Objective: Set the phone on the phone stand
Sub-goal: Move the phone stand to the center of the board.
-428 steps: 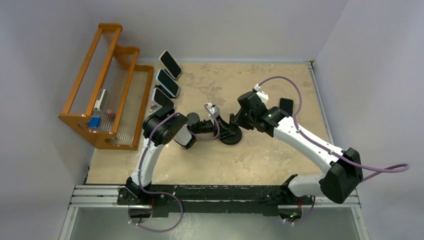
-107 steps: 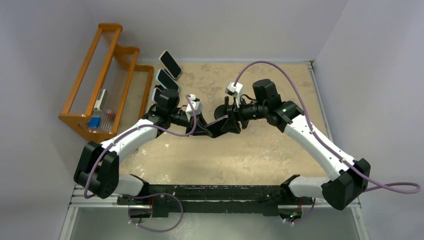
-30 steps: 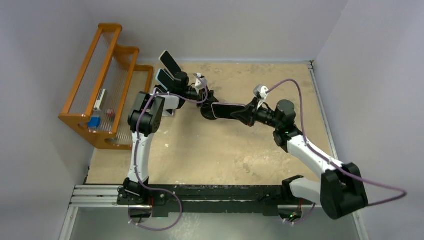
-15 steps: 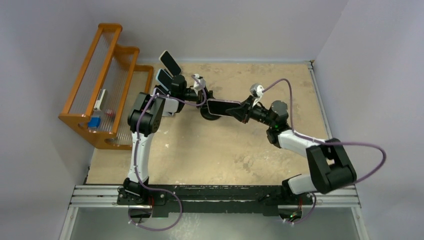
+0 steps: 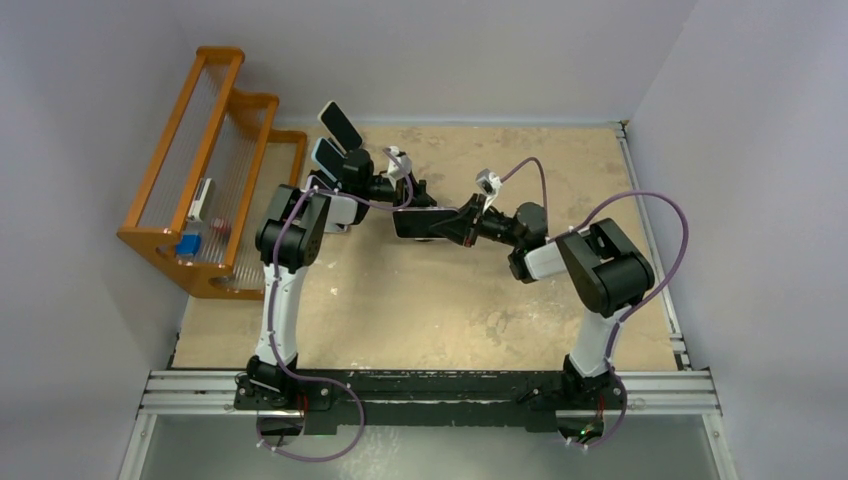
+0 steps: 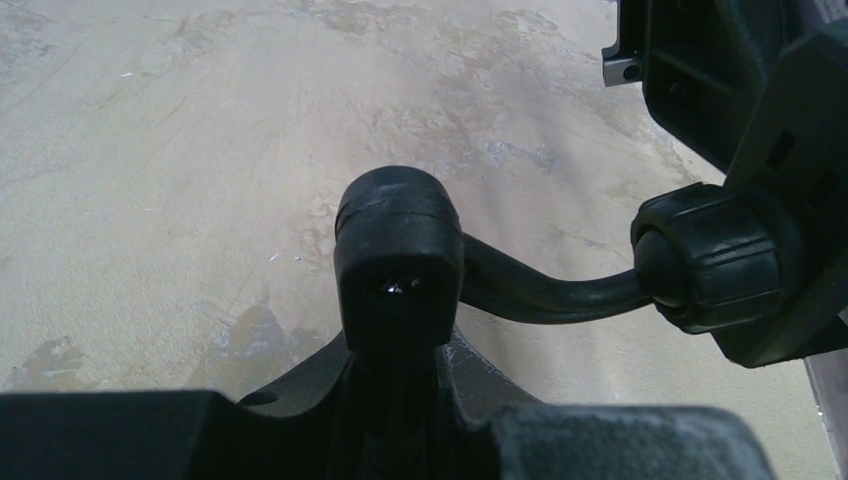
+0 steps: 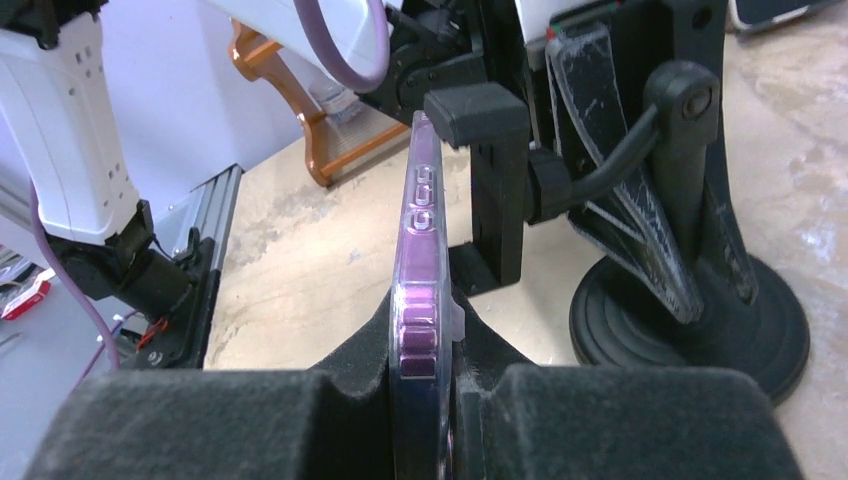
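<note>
Pads [image 7: 230,425] of the right gripper [image 7: 420,350] fill the bottom of the right wrist view. They are closed almost fully on the flat faces of a slim phone in a translucent purple case [image 7: 418,250], which stands edge-on to the lens and points away from it. Gripping one end leaves the far end free, probably so it can slide into the mount. Just beyond, that far end meets the black clamp cradle [image 7: 495,190] of the black plastic phone stand [image 7: 690,310]. The stand's round base rests on the sandy beige tabletop [image 7: 300,270] at the lower right of the frame. Whether the phone is seated in the cradle cannot be told. The left gripper [image 6: 395,420], at the bottom of the left wrist view, is clamped narrowly around the stand's jointed upright. The upright's knuckle rises mid-frame, and a curved neck runs from it to a ball joint at the right edge. That hold likely braces the light stand so the phone's push neither tips nor slides it. In the top view the two grippers meet at the upper centre of the table. Farther back, at the upper left, three more dark phones [image 5: 341,128] [image 5: 333,163] lean in a row beside an orange wooden rack [image 5: 221,53], apart from the work.
</note>
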